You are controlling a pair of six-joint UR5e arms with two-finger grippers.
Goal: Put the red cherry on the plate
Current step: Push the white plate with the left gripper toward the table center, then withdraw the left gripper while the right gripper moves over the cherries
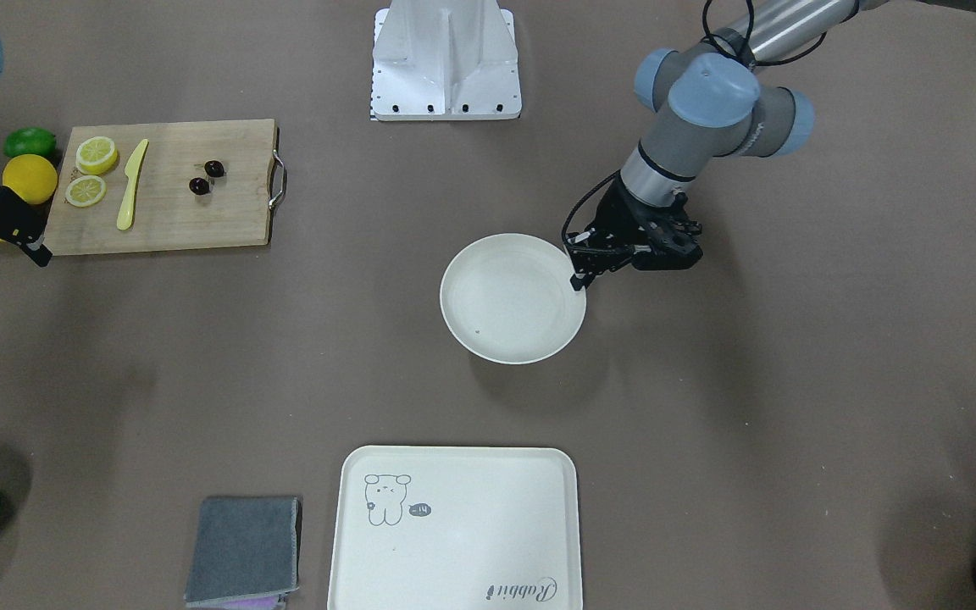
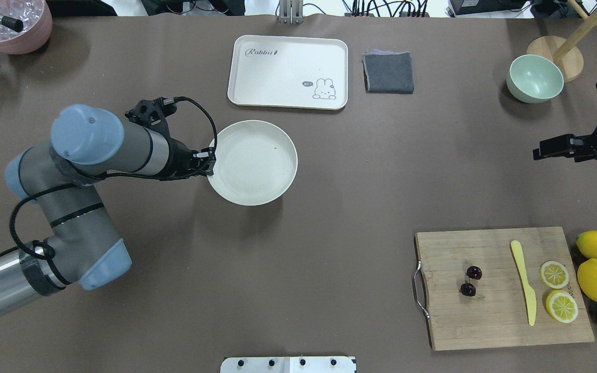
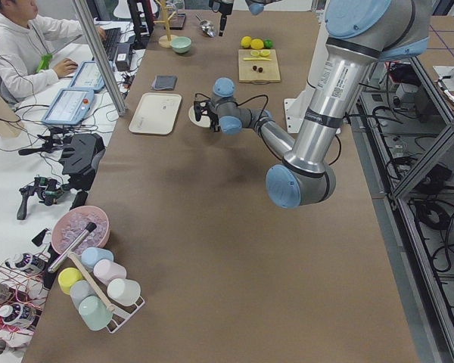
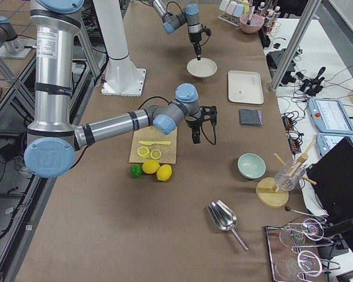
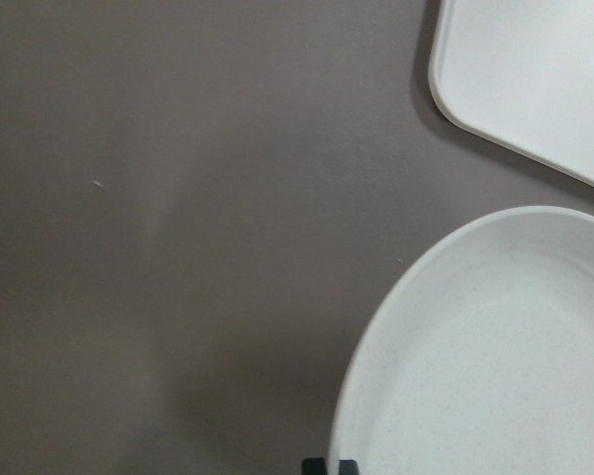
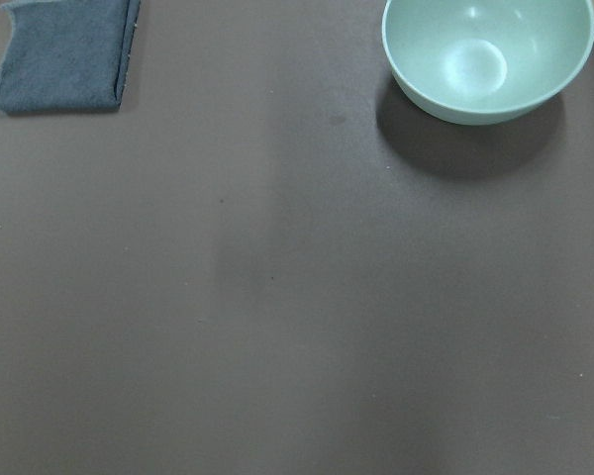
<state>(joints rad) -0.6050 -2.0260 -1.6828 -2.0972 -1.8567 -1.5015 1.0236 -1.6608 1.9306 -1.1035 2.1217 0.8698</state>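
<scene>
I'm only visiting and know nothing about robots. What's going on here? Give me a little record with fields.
cherry: lying on the board, untouched
plate: empty, mid-table
left gripper: at the plate's rim, jaws close together, seemingly pinching it
right gripper: open, empty, beside the board's lemon end
task: not yet done

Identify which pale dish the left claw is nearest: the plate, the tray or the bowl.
The round cream plate: the left claw is at its rim, while the rabbit-printed tray and the green bowl lie well away.
</scene>
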